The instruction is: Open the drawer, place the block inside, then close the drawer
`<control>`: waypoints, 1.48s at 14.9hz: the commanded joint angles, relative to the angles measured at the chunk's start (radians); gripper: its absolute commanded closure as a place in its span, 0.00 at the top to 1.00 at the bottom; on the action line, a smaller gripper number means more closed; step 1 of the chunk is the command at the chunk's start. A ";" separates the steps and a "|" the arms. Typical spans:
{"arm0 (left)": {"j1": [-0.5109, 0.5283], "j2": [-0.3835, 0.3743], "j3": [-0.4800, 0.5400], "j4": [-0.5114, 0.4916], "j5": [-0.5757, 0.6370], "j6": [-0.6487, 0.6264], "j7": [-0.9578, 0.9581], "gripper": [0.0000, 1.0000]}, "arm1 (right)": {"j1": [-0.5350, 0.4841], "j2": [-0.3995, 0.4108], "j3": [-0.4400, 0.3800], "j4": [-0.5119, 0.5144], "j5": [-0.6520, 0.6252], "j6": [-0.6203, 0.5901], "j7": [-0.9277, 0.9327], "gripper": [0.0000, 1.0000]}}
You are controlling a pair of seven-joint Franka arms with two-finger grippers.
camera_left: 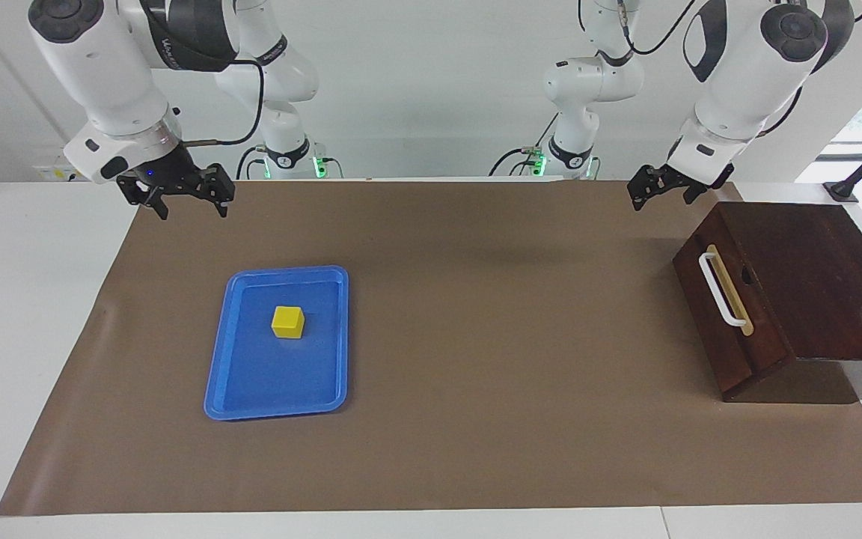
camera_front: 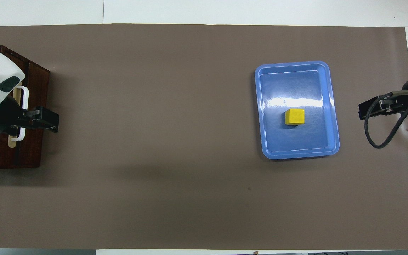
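Both hands, left hand (camera_left: 659, 196) and right hand (camera_left: 190, 201), open; block (camera_left: 288, 322) in tray (camera_left: 279, 404); drawer (camera_left: 730, 314) closed.

- No text, number or sign could be read on the flat blue plastic tray (camera_left: 218, 374), the small yellow cube (camera_left: 288, 322) or the dark brown wooden box (camera_left: 812, 269).
- White lettering ran along the black band of the right arm's upper link (camera_left: 184, 34); too small and slanted to make out.
- Nothing else legible was noted in either view.
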 commanded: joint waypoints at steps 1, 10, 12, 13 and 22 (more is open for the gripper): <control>0.007 -0.012 0.001 -0.006 -0.017 0.010 0.015 1.00 | -0.015 -0.006 0.014 0.002 -0.004 0.005 -0.016 1.00; 0.004 -0.050 0.001 -0.224 0.151 0.357 0.083 1.00 | -0.029 -0.008 0.011 0.002 0.037 0.008 -0.017 1.00; 0.010 -0.018 0.001 -0.256 0.187 0.433 0.090 1.00 | -0.029 -0.011 0.010 -0.007 0.042 0.003 -0.023 1.00; 0.018 0.011 0.001 -0.279 0.239 0.487 0.092 1.00 | -0.029 -0.012 0.008 -0.013 0.043 0.003 -0.034 1.00; 0.100 0.120 -0.001 -0.351 0.456 0.736 0.164 1.00 | -0.057 -0.071 0.005 -0.223 0.152 0.118 0.255 1.00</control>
